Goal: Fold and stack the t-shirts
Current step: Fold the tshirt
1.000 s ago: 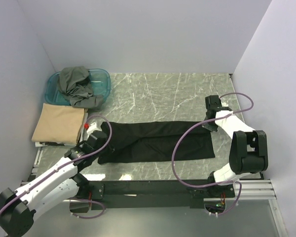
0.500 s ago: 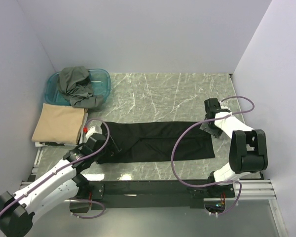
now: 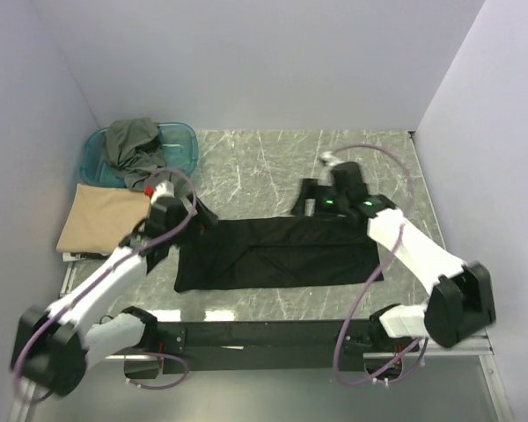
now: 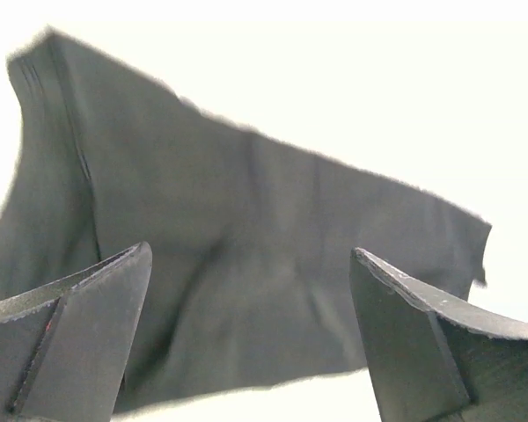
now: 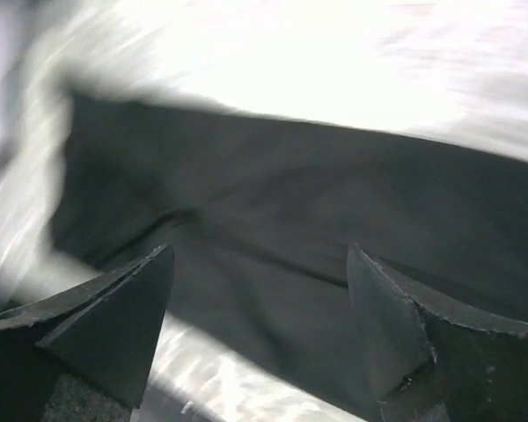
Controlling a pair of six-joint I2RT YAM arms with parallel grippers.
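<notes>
A black t-shirt (image 3: 277, 253) lies folded into a long flat strip across the marble table (image 3: 273, 167). My left gripper (image 3: 199, 216) hovers at the strip's far left corner, open and empty; in the left wrist view its jaws (image 4: 251, 255) stand wide over the black cloth (image 4: 246, 220). My right gripper (image 3: 310, 204) is over the far edge near the middle, open too, with black cloth (image 5: 273, 211) below its spread jaws (image 5: 260, 252). A folded tan t-shirt (image 3: 106, 220) lies at the left. A dark grey-olive t-shirt (image 3: 136, 151) is crumpled in the tub.
The translucent teal tub (image 3: 183, 145) stands in the far left corner behind the tan shirt. Purple-grey walls close the table at the back and on both sides. A black rail (image 3: 264, 334) holding the arm bases runs along the near edge.
Both grippers have opened and let go of the black shirt. The left one rose to the strip's far left corner. The right arm swung left from the right end to the far edge's middle.
</notes>
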